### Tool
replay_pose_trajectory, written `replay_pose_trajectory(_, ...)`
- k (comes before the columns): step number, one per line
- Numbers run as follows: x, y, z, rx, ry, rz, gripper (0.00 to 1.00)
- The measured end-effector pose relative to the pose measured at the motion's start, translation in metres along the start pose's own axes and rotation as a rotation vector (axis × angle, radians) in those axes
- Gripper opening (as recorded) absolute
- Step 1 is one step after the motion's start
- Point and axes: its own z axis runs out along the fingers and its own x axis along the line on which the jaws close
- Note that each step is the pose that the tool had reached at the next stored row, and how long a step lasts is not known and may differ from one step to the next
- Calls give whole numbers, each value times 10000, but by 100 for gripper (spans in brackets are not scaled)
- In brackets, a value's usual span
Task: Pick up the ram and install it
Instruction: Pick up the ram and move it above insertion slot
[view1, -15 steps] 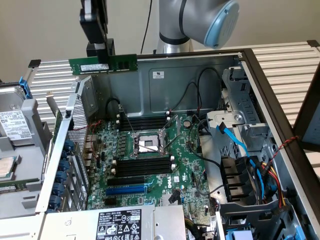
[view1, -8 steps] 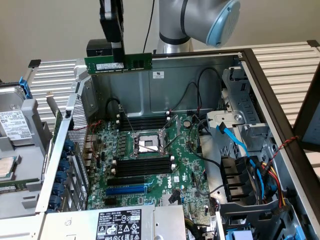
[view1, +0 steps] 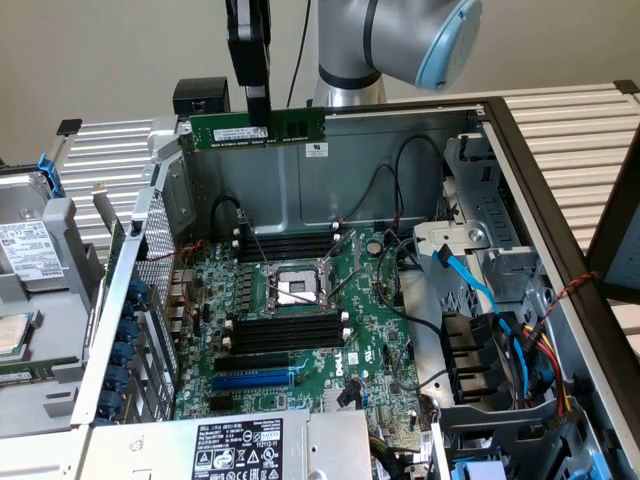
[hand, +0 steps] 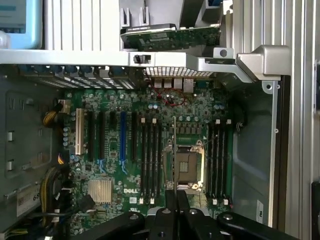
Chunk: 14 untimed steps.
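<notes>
Green ram (view1: 300, 127) hangs beneath the hand (view1: 258, 118) — pinched mid-length (high above the motherboard (view1: 372, 295)).

Wall (view1: 110, 45): plain beige, evenly lit, behind the computer case (view1: 300, 180). Ribbed pale tabletop (view1: 570, 130): beneath the case, showing on both sides. Dark panel (view1: 622, 200): beside the case, on the exterior view's right.

The ram (view1: 295, 128) is hanging in the gripper (view1: 258, 118) over the case wall (view1: 300, 190) beyond the motherboard (view1: 372, 335), where the CPU socket (view1: 297, 290) is lying between two slot banks (view1: 285, 332).
</notes>
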Motion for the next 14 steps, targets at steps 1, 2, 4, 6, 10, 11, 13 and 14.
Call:
replay_pose_trajectory(1,9,-3,0,-3,0,-3,12)
replay_pose_trajectory(2,27,-5,1,-4,0,-2,12)
replay_pose_trajectory(4,85,-6,2,-4,0,-2,12)
replay_pose_trajectory(6,109,-6,3,-4,-1,-2,12)
replay_pose_trajectory(10,119,-7,2,-4,0,-2,12)
replay_pose_trajectory(11,122,-7,2,-4,0,-2,12)
replay_pose_trajectory(13,122,-6,2,-4,0,-1,12)
replay_pose_trajectory(14,122,-6,2,-4,0,-1,12)
